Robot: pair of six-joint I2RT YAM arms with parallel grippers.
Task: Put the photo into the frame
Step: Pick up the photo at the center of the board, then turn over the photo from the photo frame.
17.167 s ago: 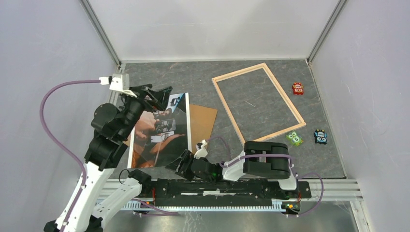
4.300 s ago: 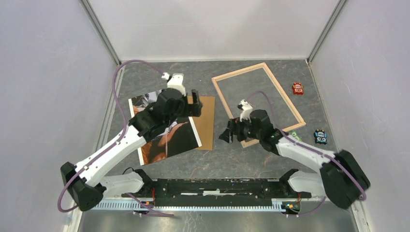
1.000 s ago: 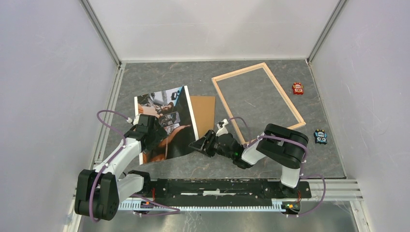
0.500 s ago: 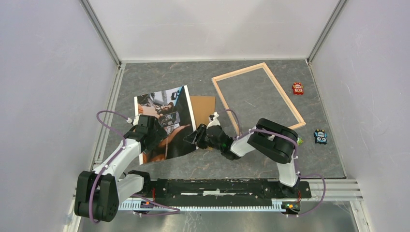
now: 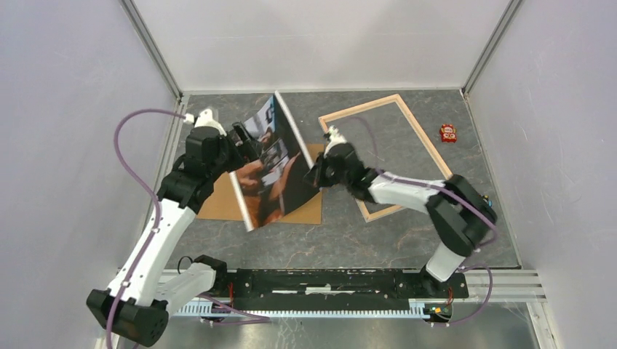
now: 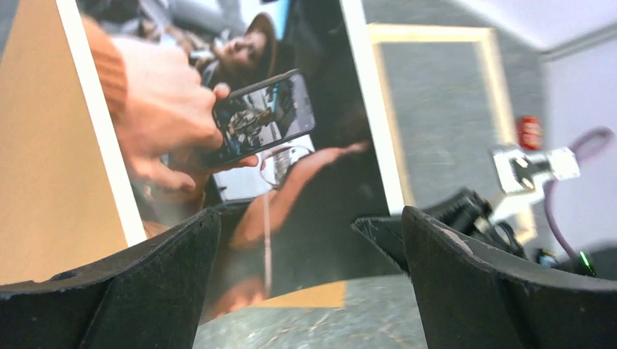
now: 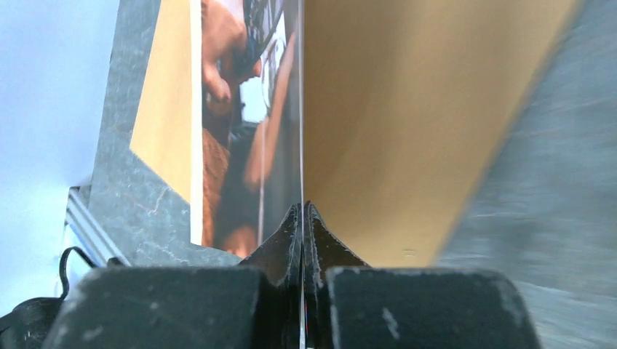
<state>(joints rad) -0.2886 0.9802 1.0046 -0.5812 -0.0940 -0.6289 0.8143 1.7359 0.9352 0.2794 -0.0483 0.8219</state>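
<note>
Lifted photo [image 5: 273, 171] pinched in right tool [image 5: 316, 177].

Raised photo [image 5: 273, 167] blocks most of the brown backing board [image 5: 217, 206] from above. Right arm [image 5: 404, 190] crosses the frame [image 5: 359, 107], hiding stretches of its rails. In the right wrist view the bench [image 7: 538, 182] is blurred only on the right, and the photo runs off the top edge. Red toy [image 5: 448, 132]: too small to read.

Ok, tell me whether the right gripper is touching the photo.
Touching. The right wrist view shows the right gripper shut on the photo, its thin edge pinched between the two fingers.
</note>
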